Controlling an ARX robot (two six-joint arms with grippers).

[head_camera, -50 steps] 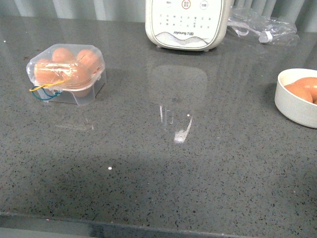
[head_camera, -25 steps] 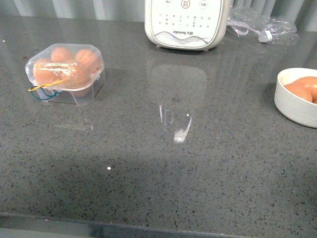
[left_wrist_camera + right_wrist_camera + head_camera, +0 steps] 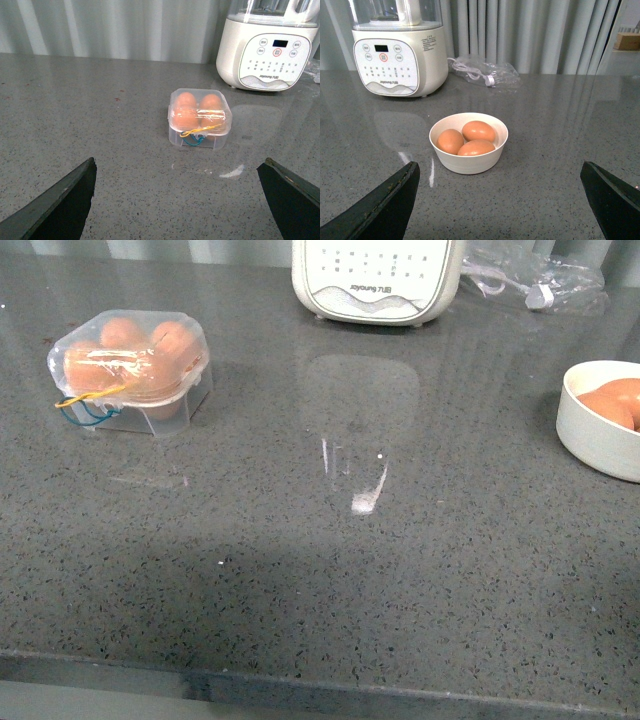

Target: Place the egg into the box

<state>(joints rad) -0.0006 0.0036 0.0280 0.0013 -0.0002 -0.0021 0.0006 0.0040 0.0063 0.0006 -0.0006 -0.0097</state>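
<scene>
Currently, nearer arm: the right gripper (image 3: 500, 210) faces the white bowl (image 3: 468, 161) head-on; the left gripper (image 3: 177, 205) faces the box (image 3: 200, 119).
Egg location: three brown eggs lie in the bowl; which one is the task's egg (image 3: 478, 131) I cannot tell. I take the rear one, sitting highest.
Direction: the bowl lies straight ahead of the right gripper, well apart from it, on the right side of the grey countertop (image 3: 330, 570).
Long axis: the rear egg lies on its side, long axis across the wrist's line of sight.
Right gripper state: fingers spread wide, nothing between them.
Left gripper state: likewise spread wide, holding nothing.
Box contents: lid down, banded yellow and teal; brown eggs fill the cells that show, and I can't make out a free one.
Other: a white appliance (image 3: 375, 280) stands at the back, a clear plastic bag (image 3: 482, 71) beside it.
Judgement: the lid likely needs opening before an egg goes in.
</scene>
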